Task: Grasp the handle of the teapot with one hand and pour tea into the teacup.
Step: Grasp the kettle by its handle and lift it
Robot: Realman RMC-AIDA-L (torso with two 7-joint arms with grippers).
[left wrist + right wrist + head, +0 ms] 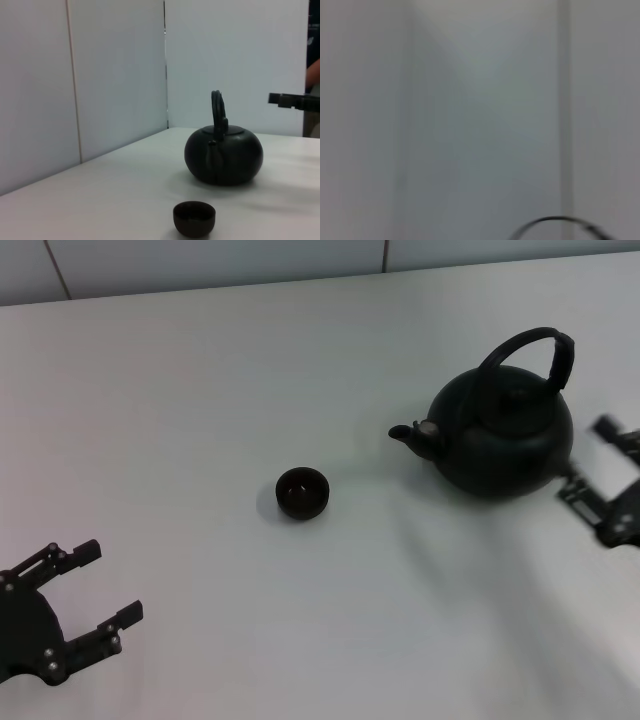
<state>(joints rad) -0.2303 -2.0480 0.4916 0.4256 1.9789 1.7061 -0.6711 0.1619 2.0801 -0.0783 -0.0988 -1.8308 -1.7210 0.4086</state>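
The black teapot [502, 433] stands on the white table at the right, spout pointing left toward the teacup. Its arched handle [535, 352] rises over the lid. The small black teacup [301, 492] sits in the middle of the table. My right gripper [588, 460] is open just right of the teapot's body, higher than it and apart from the handle. My left gripper [106, 585] is open and empty at the near left. The left wrist view shows the teapot [223, 155], its handle [218, 107] and the teacup [194, 218]. The right wrist view shows only the handle's top arc [555, 224].
The white table [200, 400] ends at a pale panelled wall [200, 260] along the back. In the left wrist view a dark finger of the right gripper [295, 101] shows beside the teapot.
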